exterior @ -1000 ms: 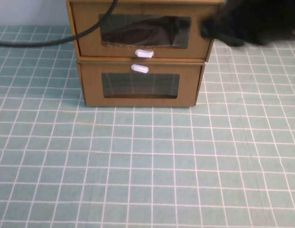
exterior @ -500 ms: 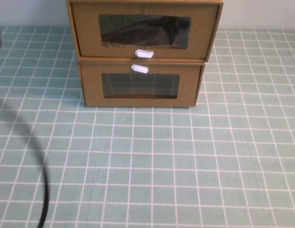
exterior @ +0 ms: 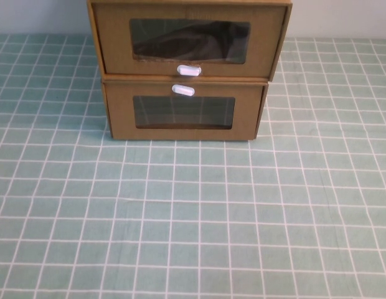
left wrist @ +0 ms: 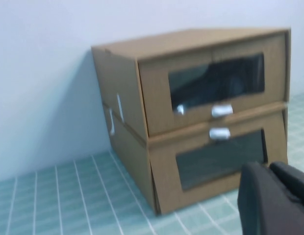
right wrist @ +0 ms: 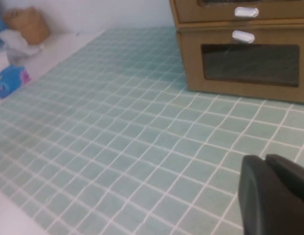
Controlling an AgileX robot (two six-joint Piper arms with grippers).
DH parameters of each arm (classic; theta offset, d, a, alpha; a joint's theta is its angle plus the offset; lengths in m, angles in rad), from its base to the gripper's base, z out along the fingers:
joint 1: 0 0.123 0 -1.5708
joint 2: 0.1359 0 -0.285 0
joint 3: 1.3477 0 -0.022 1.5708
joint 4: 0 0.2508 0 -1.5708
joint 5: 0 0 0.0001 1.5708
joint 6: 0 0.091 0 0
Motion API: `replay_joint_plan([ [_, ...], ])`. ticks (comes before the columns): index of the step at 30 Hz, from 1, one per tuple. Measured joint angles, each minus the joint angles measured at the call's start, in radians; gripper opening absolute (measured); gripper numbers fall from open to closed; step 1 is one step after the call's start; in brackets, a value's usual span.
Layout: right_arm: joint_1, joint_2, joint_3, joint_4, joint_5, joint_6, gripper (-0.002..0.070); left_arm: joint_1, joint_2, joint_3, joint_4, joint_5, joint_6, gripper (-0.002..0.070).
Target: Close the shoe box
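Note:
The shoe box [exterior: 187, 40] is the upper of two stacked brown cardboard boxes at the back of the table. It has a dark window and a white pull tab [exterior: 188, 70] just under the window. In the left wrist view [left wrist: 215, 83] its front panel looks flush with its sleeve. Neither gripper shows in the high view. My left gripper [left wrist: 267, 170] is shut and empty, in front of the boxes and off them. My right gripper [right wrist: 265, 160] is shut and empty, low over the mat and well short of the boxes.
The lower box [exterior: 183, 112] has its white tab [exterior: 183, 90] above its window. A green grid mat [exterior: 193, 218] covers the table. A brown bundle [right wrist: 29, 24] and a blue packet [right wrist: 10, 81] lie beyond the mat's edge. A wall stands behind the boxes.
A dark arm beside the upper box's right end and a black cable across the view have both left the high view. The boxes have not moved.

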Motion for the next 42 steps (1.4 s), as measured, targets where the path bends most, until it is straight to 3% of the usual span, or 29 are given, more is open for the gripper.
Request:
replay_joint_plan([
  [7,0.000,0.000,0.247,0.035,-0.339,-0.006,-0.0011,0.000,-0.036,0.193,-0.004,-0.009,0.002,-0.0005],
  [13,0.000,0.000,0.386,0.025,-0.477,-0.006,-0.0011,0.000,-0.036,0.266,-0.012,-0.088,-0.005,-0.0005],
  [42,-0.019,0.000,0.395,-0.018,-0.386,-0.028,-0.0011,0.000,-0.036,0.281,-0.012,-0.086,-0.019,-0.0005],
])
